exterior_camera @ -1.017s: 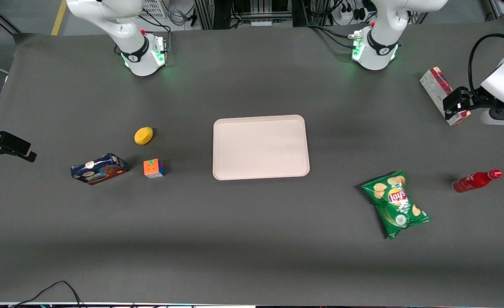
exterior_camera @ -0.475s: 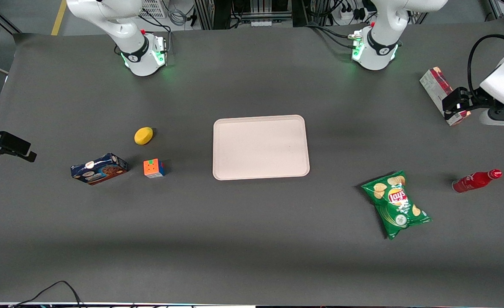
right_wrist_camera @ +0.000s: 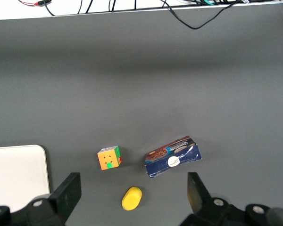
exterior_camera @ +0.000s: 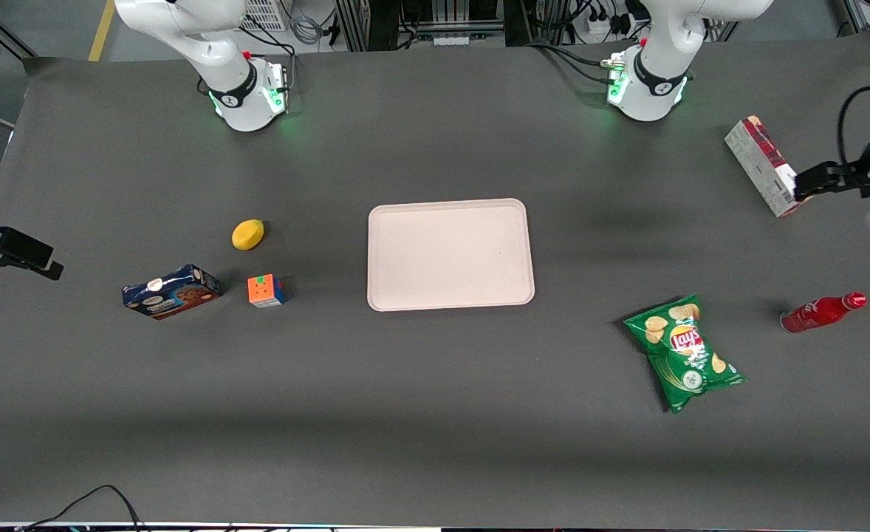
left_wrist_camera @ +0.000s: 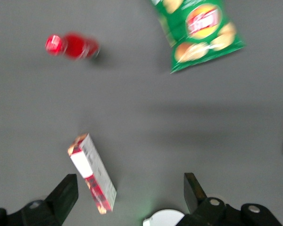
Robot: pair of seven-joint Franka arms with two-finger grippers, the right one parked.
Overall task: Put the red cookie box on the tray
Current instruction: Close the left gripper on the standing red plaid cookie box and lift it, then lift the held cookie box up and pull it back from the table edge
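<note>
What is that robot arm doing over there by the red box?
The gripper hangs in the air with its fingers open, close to the red cookie box but not holding it. The box lies on the table at the working arm's end, and the tray in the middle has nothing on it. A chip bag and red bottle lie nearby.

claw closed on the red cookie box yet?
No. In the left wrist view the claw is open above the table, its fingers spread wide, and the red cookie box lies untouched between them, far from the tray.
</note>
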